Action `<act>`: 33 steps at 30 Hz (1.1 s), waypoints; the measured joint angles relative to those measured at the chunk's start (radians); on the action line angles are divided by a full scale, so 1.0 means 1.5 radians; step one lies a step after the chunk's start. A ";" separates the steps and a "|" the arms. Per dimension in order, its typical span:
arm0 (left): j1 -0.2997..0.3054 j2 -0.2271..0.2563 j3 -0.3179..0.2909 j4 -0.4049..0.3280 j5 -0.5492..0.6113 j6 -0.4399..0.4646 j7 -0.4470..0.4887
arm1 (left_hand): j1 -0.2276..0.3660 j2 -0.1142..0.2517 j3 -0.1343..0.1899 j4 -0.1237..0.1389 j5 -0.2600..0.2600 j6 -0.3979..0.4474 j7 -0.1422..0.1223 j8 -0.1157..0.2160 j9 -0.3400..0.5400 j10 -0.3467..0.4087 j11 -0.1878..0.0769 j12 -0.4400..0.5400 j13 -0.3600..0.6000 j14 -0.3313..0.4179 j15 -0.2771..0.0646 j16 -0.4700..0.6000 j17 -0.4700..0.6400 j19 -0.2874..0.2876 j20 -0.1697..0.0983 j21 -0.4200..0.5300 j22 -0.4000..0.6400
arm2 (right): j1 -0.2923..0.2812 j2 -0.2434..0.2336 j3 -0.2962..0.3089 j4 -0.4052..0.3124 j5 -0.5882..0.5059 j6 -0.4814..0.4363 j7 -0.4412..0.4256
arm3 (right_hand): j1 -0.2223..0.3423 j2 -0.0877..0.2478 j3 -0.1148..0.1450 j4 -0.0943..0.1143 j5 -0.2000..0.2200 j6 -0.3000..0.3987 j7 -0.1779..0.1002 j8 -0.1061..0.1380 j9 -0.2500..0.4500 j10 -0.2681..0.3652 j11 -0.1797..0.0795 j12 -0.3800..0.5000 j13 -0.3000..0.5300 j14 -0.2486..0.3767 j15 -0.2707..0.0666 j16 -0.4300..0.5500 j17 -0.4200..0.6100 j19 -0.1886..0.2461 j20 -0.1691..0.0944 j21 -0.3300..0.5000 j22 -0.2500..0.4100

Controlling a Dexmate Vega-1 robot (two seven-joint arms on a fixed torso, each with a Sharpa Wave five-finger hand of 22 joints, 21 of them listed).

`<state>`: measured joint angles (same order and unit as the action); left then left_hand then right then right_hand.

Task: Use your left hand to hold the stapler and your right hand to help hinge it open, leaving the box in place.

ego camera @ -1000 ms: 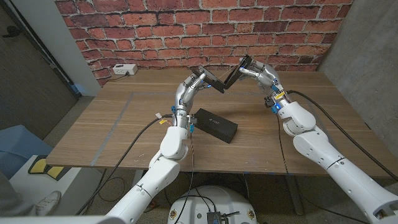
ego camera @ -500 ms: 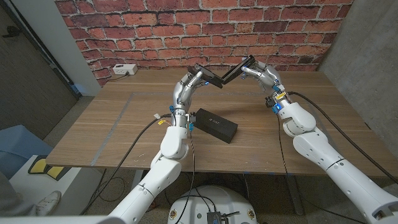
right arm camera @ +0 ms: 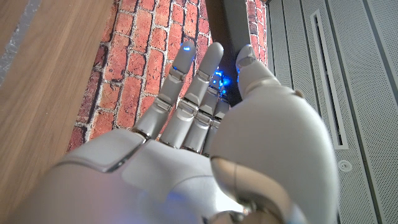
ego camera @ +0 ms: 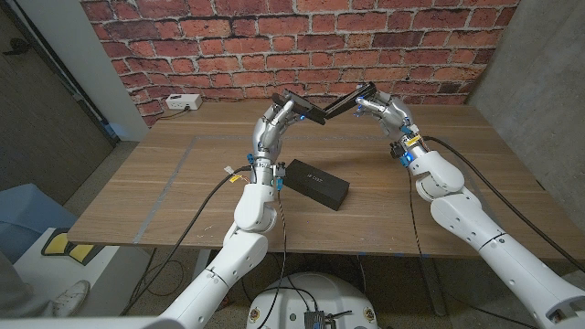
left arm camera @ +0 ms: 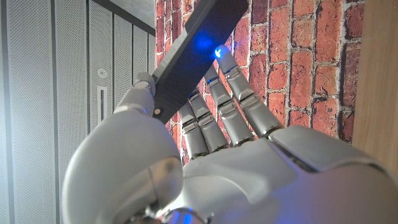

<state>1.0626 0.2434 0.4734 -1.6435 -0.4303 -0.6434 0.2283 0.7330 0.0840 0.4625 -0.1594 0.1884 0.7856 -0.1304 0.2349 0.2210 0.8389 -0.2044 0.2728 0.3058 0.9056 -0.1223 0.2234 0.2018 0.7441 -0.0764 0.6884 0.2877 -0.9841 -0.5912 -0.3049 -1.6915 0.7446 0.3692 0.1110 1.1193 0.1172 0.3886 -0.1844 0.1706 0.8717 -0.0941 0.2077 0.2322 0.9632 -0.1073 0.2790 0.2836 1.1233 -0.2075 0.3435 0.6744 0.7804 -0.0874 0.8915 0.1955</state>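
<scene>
In the head view, the long black hinged stapler (ego camera: 324, 108) is held aloft above the far part of the brown wooden table (ego camera: 164, 183), spread wide into a shallow V whose hinge dips at the middle. The left hand (ego camera: 279, 119) grips the arm at 9 o'clock of the hinge, and the right hand (ego camera: 382, 107) holds the arm at 3 o'clock. The flat black rectangular box (ego camera: 316, 183) lies on the table toward 6 o'clock from the stapler, well apart from both hands. In the left wrist view, the fingers (left arm camera: 233, 93) lie close together behind the dark stapler arm, thumb on its other face, pinching it. In the right wrist view, the fingers (right arm camera: 186, 74) stand side by side against the dark bar with the thumb alongside; whether they truly clamp it is hard to tell.
</scene>
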 measured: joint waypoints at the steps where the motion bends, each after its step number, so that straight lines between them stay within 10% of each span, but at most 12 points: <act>1: 0.000 0.000 0.000 0.000 -0.007 -0.004 -0.007 | 0.000 0.000 0.000 0.000 0.000 0.000 0.000 0.000 0.000 0.000 0.000 0.000 0.000 0.000 0.000 -0.001 0.000 -0.001 0.001 0.000 0.000 | 0.001 0.000 0.000 0.001 0.001 -0.001 0.001 | 0.000 0.000 0.000 0.000 0.000 0.000 0.000 0.000 0.000 0.000 0.000 0.000 0.000 0.000 0.000 0.000 0.000 0.000 0.000 0.000 0.000; 33: -0.016 -0.025 -0.007 0.055 -0.206 -0.044 -0.173 | 0.004 0.004 0.004 -0.004 0.000 0.003 -0.007 -0.003 0.002 -0.004 -0.001 -0.015 -0.008 -0.021 0.006 -0.014 -0.006 -0.025 0.006 0.010 -0.009 | 0.006 0.013 -0.007 -0.016 0.068 -0.067 0.013 | -0.002 -0.002 0.005 -0.005 0.000 0.002 0.002 0.000 0.000 0.000 0.000 -0.004 0.000 0.000 0.000 0.000 0.006 -0.004 0.001 0.010 -0.003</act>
<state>1.0393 0.2057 0.4626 -1.5603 -0.7390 -0.7091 -0.0318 0.7398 0.0907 0.4679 -0.1647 0.1891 0.7895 -0.1416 0.2303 0.2247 0.8334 -0.2062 0.2509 0.2942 0.8746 -0.1127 0.2023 0.1932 0.7067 -0.0677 0.7028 0.2737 -0.9753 -0.5714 -0.3153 -1.7162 0.8466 0.2693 0.1302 1.1166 0.1145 0.3955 -0.1912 0.1706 0.8751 -0.0908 0.2074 0.2322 0.9629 -0.1078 0.2730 0.2836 1.1234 -0.2073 0.3436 0.6836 0.7748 -0.0854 0.9063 0.1904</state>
